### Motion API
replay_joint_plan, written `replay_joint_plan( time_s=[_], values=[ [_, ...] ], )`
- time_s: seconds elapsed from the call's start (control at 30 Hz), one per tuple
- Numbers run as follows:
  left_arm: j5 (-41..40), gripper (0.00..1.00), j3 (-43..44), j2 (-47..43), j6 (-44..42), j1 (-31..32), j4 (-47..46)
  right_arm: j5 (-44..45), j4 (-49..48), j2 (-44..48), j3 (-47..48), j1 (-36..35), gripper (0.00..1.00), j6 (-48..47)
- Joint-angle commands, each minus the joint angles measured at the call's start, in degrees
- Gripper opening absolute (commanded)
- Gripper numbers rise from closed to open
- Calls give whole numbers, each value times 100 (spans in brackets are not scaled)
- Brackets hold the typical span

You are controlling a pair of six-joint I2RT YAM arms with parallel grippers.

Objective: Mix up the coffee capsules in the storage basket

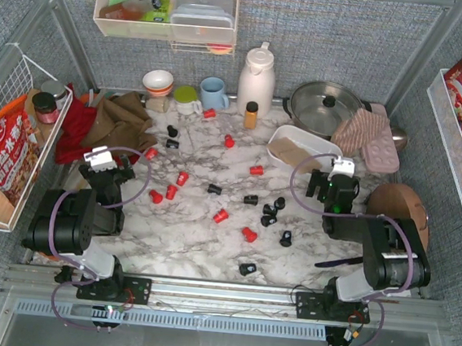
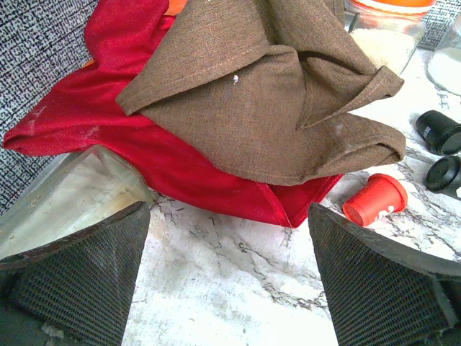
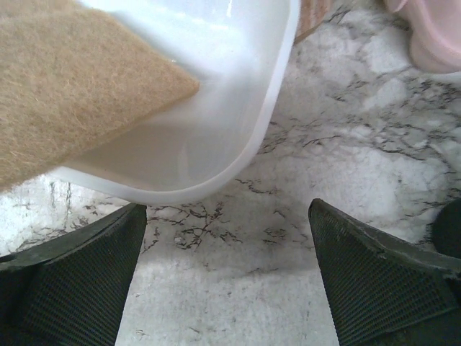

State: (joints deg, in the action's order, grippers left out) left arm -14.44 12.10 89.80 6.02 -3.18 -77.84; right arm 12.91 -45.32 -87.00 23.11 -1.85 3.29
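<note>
At the near edge of a marble table (image 1: 191, 243), two black arms (image 1: 71, 223) rise from their bases, each folded so its wrist reaches forward and tips down over the tabletop. The left pincer (image 2: 227, 216) hovers low with jaws spread wide, gripping nothing; just ahead and to its right a red capsule (image 2: 374, 200) lies on its side, two black capsules (image 2: 441, 134) sit a little farther right, and straight ahead a brown cloth (image 2: 274, 94) is heaped over a red cloth (image 2: 86, 108). The right pincer (image 3: 227, 209) is likewise wide open and empty above bare marble; the white storage basket (image 3: 277, 101) sits just ahead and to its left, untouched, with a tan felt-like pad (image 3: 72, 79) inside. The coffee capsules (image 1: 220, 216), red and black, lie scattered on the table between the two pincers, outside the basket.
</note>
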Motion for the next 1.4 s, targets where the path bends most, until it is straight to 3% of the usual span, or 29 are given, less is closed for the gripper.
replay_joint_plan(
  time_s=[0.0, 0.07, 0.2, 0.33, 0.53, 0.7, 1.13, 1.37],
  values=[
    [53, 99, -1, 11, 13, -7, -153, 503, 31, 408, -57, -89, 99, 137],
    [53, 99, -5, 11, 13, -9, -153, 784, 631, 967, -14, -92, 99, 272],
    [48, 99, -5, 11, 13, -9, -154, 1132, 3086, 2398, 466, -105, 99, 512],
    [54, 99, -2, 12, 13, -7, -156, 1130, 4227, 3611, 734, -101, 99, 504],
    [53, 99, -5, 16, 13, -7, -153, 1636, 4283, 4251, 713, -79, 99, 1278],
    [48, 99, -2, 13, 13, -7, -153, 2650, 4900, 4498, 844, -33, 99, 1925],
    [47, 99, -3, 11, 13, -7, -161, 2745, 6786, 4294, 2035, -31, 99, 2185],
    [50, 99, -1, 11, 13, -8, -153, 2371, 6657, 4520, 1929, -80, 99, 2264]
  ],
)
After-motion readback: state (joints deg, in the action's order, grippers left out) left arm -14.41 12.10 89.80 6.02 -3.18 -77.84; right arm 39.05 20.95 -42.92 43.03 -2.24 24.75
